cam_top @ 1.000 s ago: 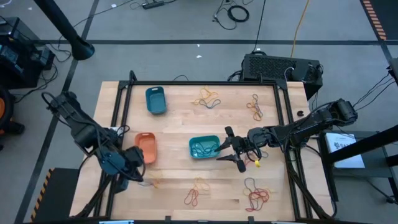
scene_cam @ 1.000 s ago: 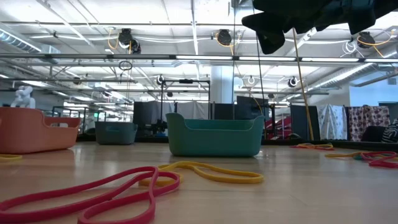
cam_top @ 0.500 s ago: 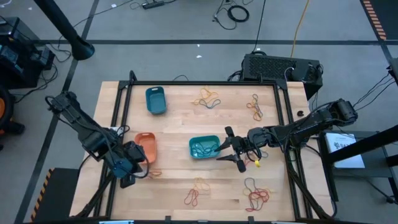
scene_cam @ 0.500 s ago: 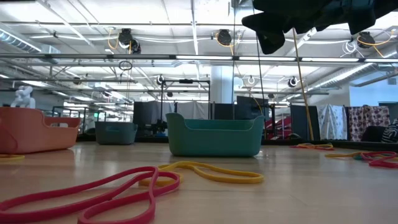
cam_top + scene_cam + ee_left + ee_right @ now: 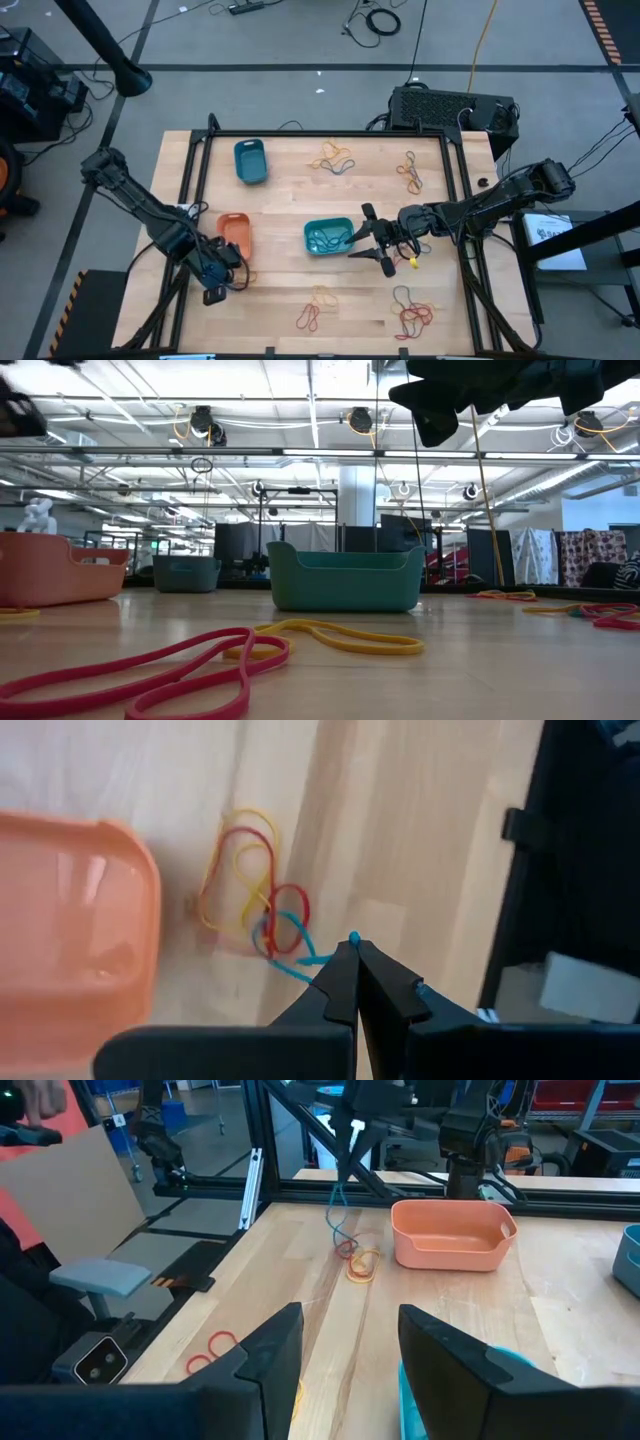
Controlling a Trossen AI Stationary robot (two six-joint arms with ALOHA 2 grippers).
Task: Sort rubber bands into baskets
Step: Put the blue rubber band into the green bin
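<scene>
My left gripper (image 5: pixel 353 958) is shut on a blue rubber band (image 5: pixel 288 942) well above the table, at the near side of the orange basket (image 5: pixel 236 236). That band is tangled with red and yellow bands (image 5: pixel 245 870) lying on the wood. My right gripper (image 5: pixel 358 236) hovers open beside the right side of the teal basket (image 5: pixel 328 236), which has bands inside. The blue basket (image 5: pixel 250 161) stands at the far left. The right wrist view shows the left gripper (image 5: pixel 350 1130) with the blue strand below it. My left gripper pinches a strand of the blue band (image 5: pixel 353 937) at its fingertips, coming steeply from above. The strand (image 5: pixel 337 1210) hangs below the fingers. Its lower end sits in the tangle (image 5: pixel 360 1262) on the table.
More rubber bands lie in loose clusters at the far middle (image 5: pixel 335 158), far right (image 5: pixel 410 170), near middle (image 5: pixel 318 310) and near right (image 5: pixel 412 312). Black frame rails run along the table's left edge (image 5: pixel 190 200) and right edge.
My left gripper has come down toward the table and drifted a little toward the near and right edges, staying shut. It is still well above the tangle by the orange basket.
</scene>
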